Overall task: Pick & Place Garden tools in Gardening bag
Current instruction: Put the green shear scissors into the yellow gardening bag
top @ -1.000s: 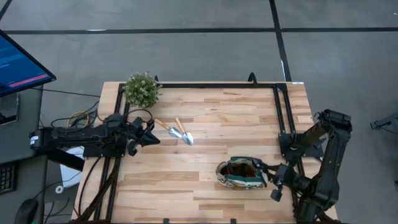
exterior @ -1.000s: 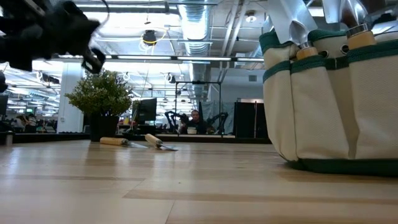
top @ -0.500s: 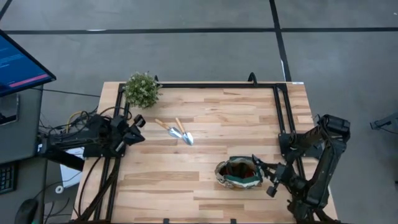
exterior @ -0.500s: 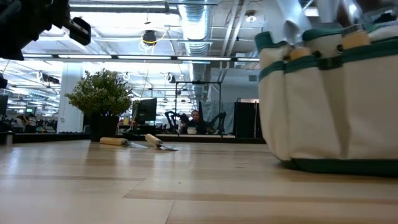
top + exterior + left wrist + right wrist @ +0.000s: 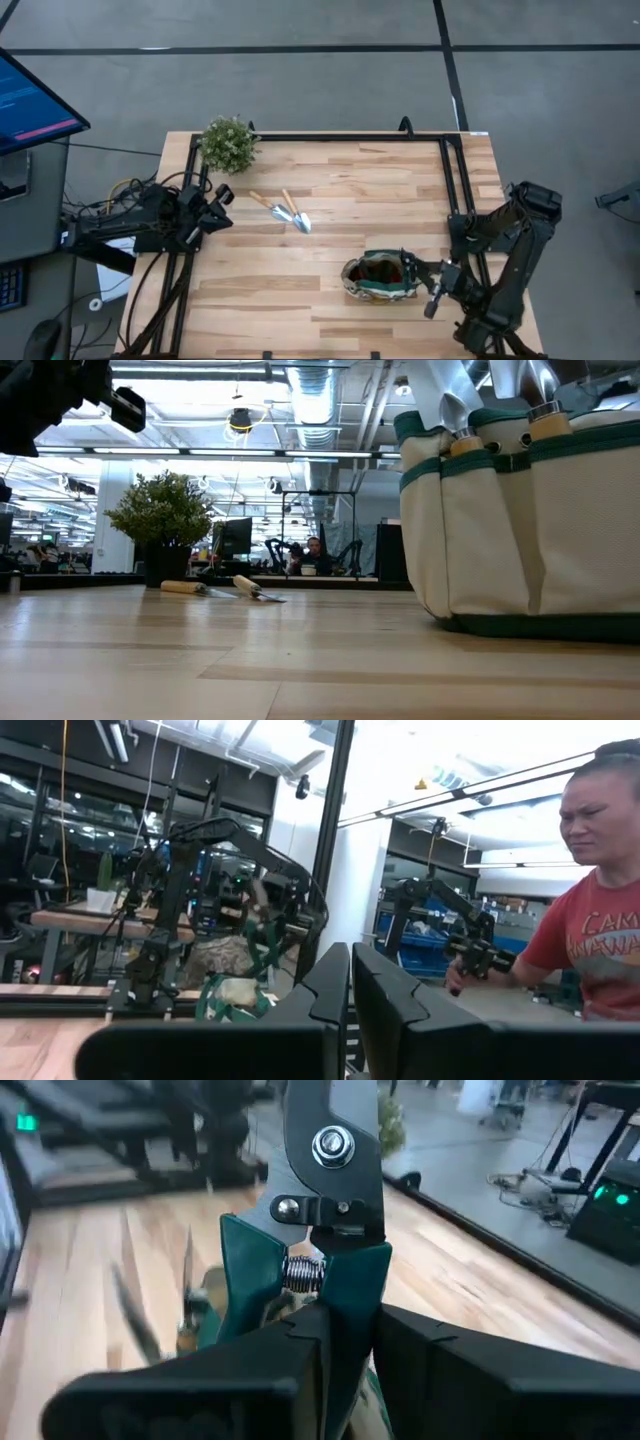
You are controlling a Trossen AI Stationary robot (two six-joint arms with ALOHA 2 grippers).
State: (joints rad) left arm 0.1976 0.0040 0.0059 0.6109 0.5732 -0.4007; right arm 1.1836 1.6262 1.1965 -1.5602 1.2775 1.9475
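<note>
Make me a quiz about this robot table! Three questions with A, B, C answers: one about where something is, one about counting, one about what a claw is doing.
1. Where is the potted plant?
A. at the table's far left corner
B. inside the bag
C. beside the right arm

2. How many wooden-handled garden tools lie loose on the table?
A. none
B. two
C. five

3. What is the right gripper doing?
A. hanging wide open over the plant
B. its jaws are shut on the pruning shears
C. resting on the floor

Answers:
1 A, the high view shows the plant at the far left corner.
2 B, two tools lie side by side near the table's middle, away from the gardening bag.
3 B, the right wrist view shows the shears' green handles clamped between the jaws, beside the bag.
</note>
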